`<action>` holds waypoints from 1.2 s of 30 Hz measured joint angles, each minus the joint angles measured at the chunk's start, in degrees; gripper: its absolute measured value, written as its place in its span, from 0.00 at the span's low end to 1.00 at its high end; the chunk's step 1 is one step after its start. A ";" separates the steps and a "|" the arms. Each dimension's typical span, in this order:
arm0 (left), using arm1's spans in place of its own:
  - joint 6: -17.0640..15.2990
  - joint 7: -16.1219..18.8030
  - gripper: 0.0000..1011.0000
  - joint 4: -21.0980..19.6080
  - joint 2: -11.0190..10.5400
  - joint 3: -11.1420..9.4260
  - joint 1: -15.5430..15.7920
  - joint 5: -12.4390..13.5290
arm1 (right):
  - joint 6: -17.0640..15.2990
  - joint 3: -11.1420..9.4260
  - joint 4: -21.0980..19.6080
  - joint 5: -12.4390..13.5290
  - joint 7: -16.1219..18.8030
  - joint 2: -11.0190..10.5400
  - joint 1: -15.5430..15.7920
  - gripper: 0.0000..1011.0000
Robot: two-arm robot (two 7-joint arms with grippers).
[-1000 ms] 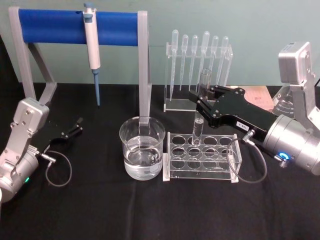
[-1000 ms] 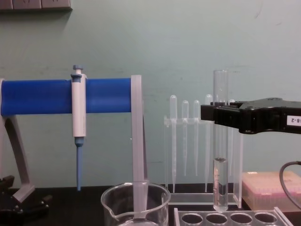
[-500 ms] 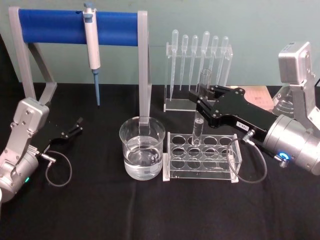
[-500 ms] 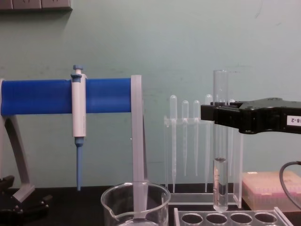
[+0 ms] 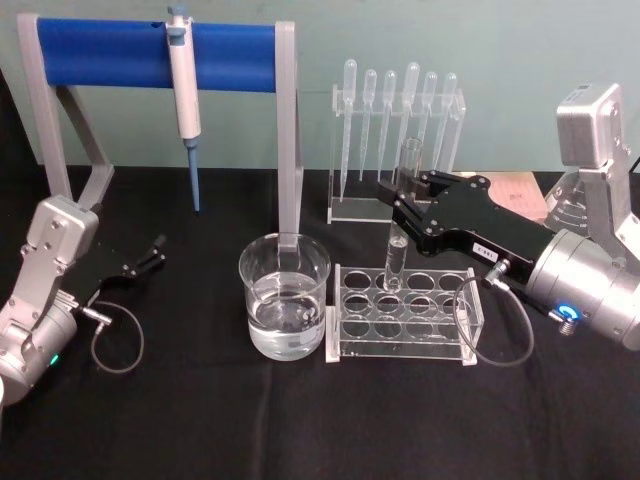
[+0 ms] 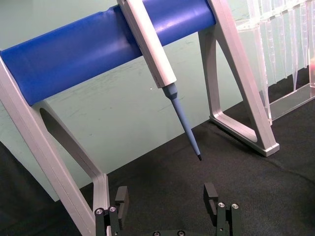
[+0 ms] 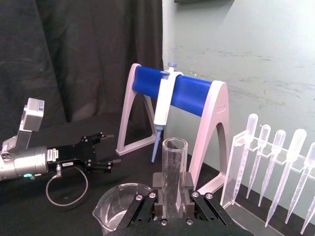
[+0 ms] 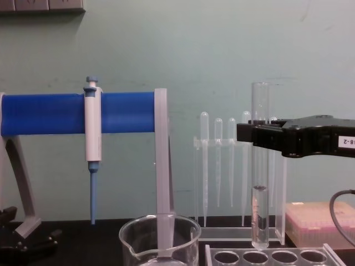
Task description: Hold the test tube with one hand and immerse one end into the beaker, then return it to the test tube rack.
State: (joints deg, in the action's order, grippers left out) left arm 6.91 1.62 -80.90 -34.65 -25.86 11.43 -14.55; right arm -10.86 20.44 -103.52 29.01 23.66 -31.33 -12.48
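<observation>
My right gripper (image 5: 402, 207) is shut on the test tube (image 5: 398, 235) and holds it upright by its upper part. The tube's round bottom hangs just above the back row of the clear rack (image 5: 402, 316), with some clear liquid in its lower end. From the chest, the tube (image 8: 259, 166) stands vertical in the black fingers (image 8: 249, 133). The right wrist view has the tube (image 7: 173, 167) clamped between the jaws. The beaker (image 5: 284, 298), partly filled with water, stands left of the rack. My left gripper (image 5: 152, 254) rests open at the far left of the table.
A blue-and-white micropipette (image 5: 183, 90) hangs on the blue-barred stand (image 5: 100, 52) behind the beaker. A clear holder with several plastic pipettes (image 5: 396, 125) stands behind the rack. A pink box (image 8: 319, 221) sits at the back right. The cloth in front is bare.
</observation>
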 joint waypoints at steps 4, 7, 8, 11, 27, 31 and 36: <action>0.00 0.00 0.99 0.00 0.00 0.00 0.00 0.00 | -0.07 0.18 -0.13 0.07 -0.01 -0.08 -0.24 0.22; 0.00 0.00 0.99 0.00 0.00 0.00 0.00 0.00 | -0.31 0.61 -0.65 0.30 -0.03 0.14 -1.10 0.22; 0.00 0.00 0.99 0.00 0.00 0.00 0.00 0.00 | -0.34 0.81 -0.82 0.33 -0.02 0.27 -1.41 0.22; 0.00 0.00 0.99 0.00 0.00 0.00 0.00 0.00 | -0.50 1.73 -1.32 0.32 0.06 0.82 -2.77 0.22; 0.00 0.00 0.99 0.00 0.00 0.00 0.00 0.00 | 1.79 9.99 6.71 -1.42 1.24 8.16 -10.77 0.22; 0.00 0.00 0.99 0.00 0.00 0.00 0.00 0.00 | 3.36 11.18 9.34 -3.15 1.25 9.04 -10.89 0.22; 0.00 0.00 0.99 0.00 0.00 0.00 0.00 0.00 | 5.33 12.05 12.51 -4.52 1.79 10.14 -10.58 0.22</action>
State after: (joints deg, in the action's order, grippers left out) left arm 6.91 1.62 -80.90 -34.64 -25.86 11.43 -14.55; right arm -5.53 32.49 -91.02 24.49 25.45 -21.20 -23.06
